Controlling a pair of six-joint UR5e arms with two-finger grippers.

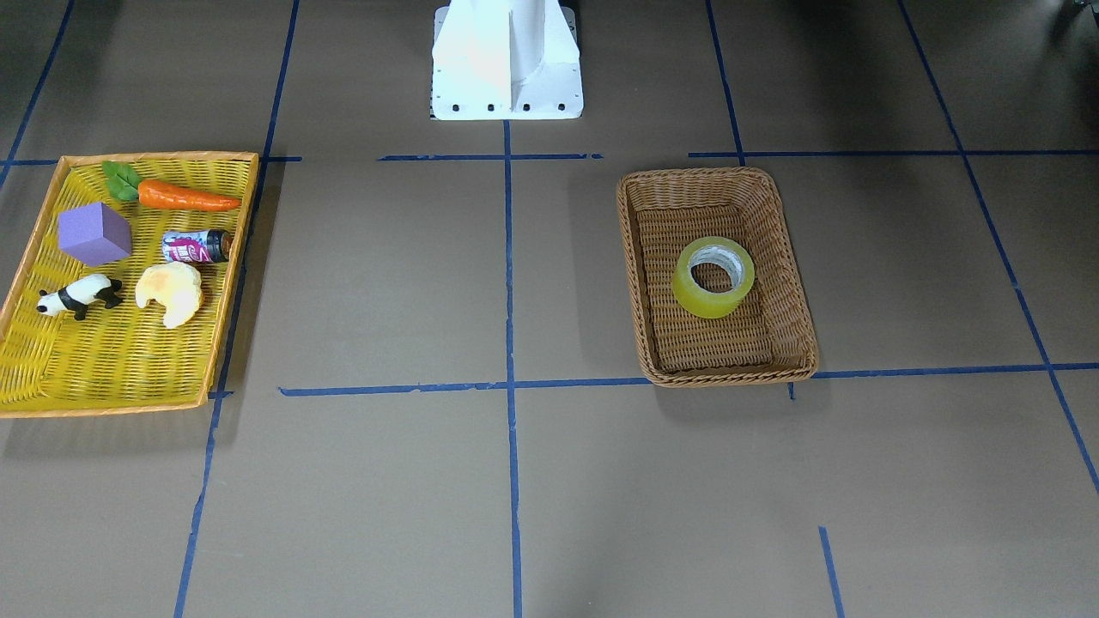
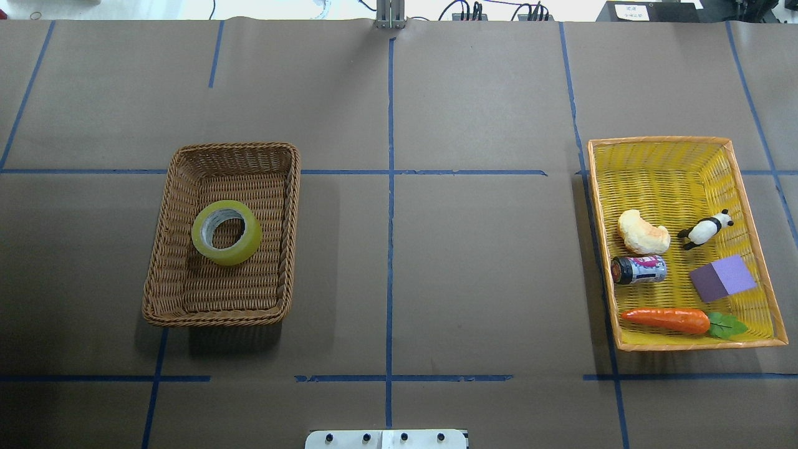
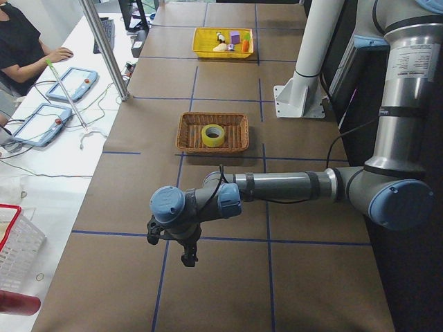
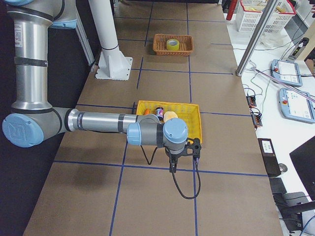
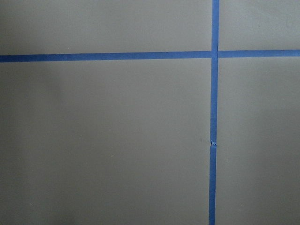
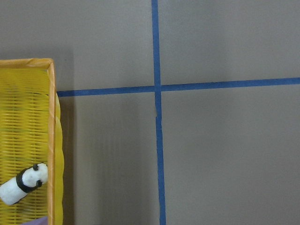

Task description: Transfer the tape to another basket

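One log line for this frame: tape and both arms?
tape: in brown basket, ungrasped | left end effector: above table, state unclear | right end effector: beside yellow tray, state unclear

No legible text — pink label on the small bottle (image 1: pixel 196 246) blurred.

Place: robotics lab
Table (image 1: pixel 386 283): covered in brown paper and marked into a grid with blue tape lines (image 1: pixel 508 257)
Robot: 2 grey jointed arms, left arm (image 3: pixel 284 187) and right arm (image 4: pixel 98 122), beside a white pedestal (image 1: pixel 506 60) bolted to the table
Side bench: teach pendants (image 3: pixel 43 126), loose cables (image 4: pixel 251 88), a seated operator (image 3: pixel 19 41)
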